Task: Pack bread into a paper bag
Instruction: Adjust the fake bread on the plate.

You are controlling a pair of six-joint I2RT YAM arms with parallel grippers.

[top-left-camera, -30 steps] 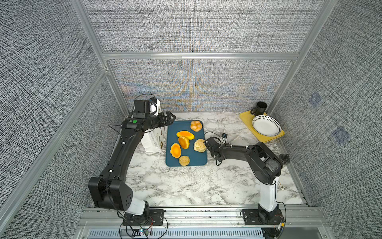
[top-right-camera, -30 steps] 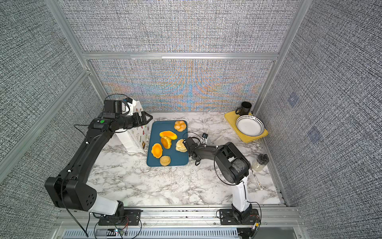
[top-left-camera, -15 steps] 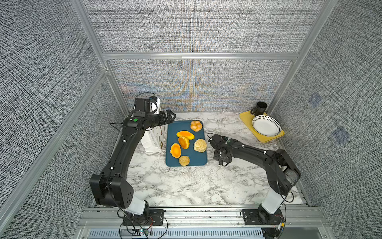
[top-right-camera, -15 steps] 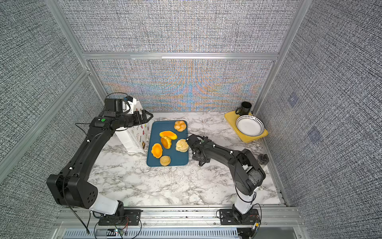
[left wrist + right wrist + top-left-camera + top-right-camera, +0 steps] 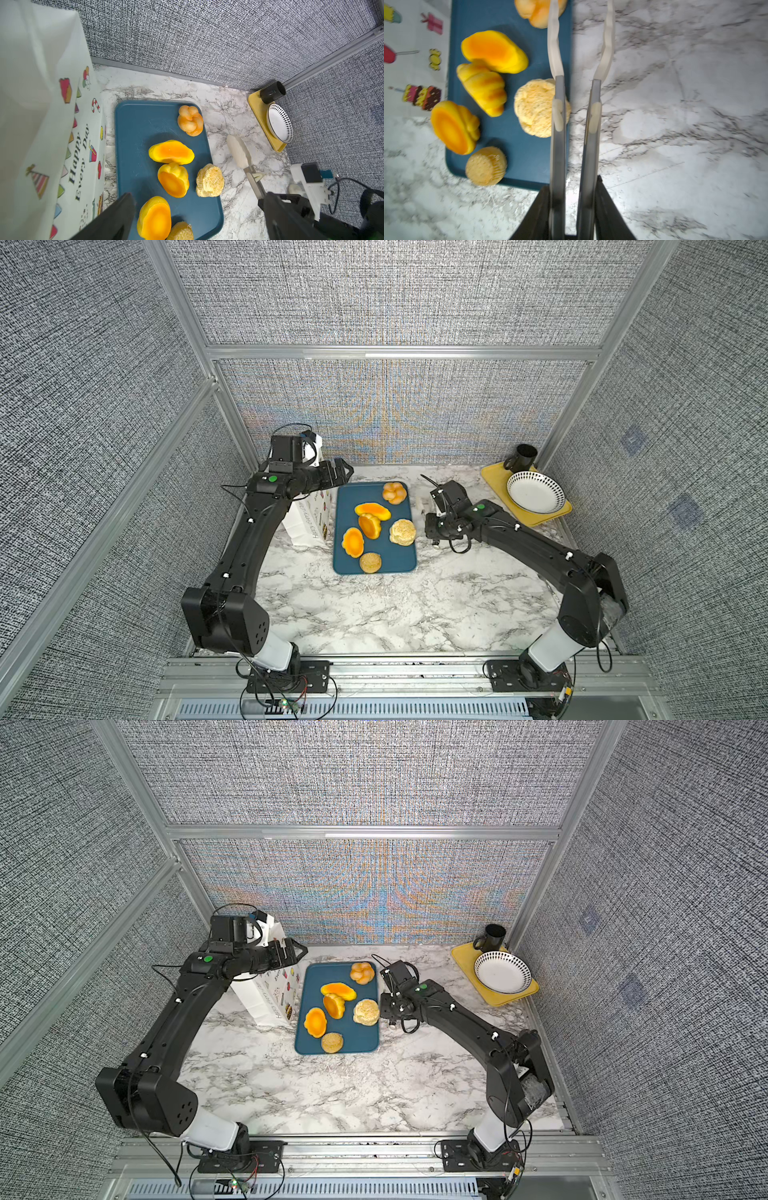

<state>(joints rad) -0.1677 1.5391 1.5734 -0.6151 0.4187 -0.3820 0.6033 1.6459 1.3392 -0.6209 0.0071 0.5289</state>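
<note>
The bread lies on a blue tray (image 5: 399,564): a knotted roll (image 5: 394,492), three orange-yellow ovals (image 5: 372,511) (image 5: 370,526) (image 5: 353,542), a round bun (image 5: 370,562) and a pale crumbly round (image 5: 402,531). The white paper bag (image 5: 309,518) stands upright just left of the tray, under my left arm. My left gripper (image 5: 337,475) hangs open and empty above the bag's top and the tray's back left corner. My right gripper (image 5: 432,531) is shut on metal tongs (image 5: 557,124) with white tips. The tongs run along the tray's right edge, beside the crumbly round (image 5: 535,108), with nothing between their tips.
A yellow board (image 5: 494,477) at the back right carries a black mug (image 5: 521,457) and a white bowl (image 5: 534,497). Grey fabric walls on metal framing enclose the marble table (image 5: 374,614).
The right arm's elbow has swung out to the right while its gripper stayed by the tray's right edge. The tongs' arms have come closer together. The left arm has hardly moved.
</note>
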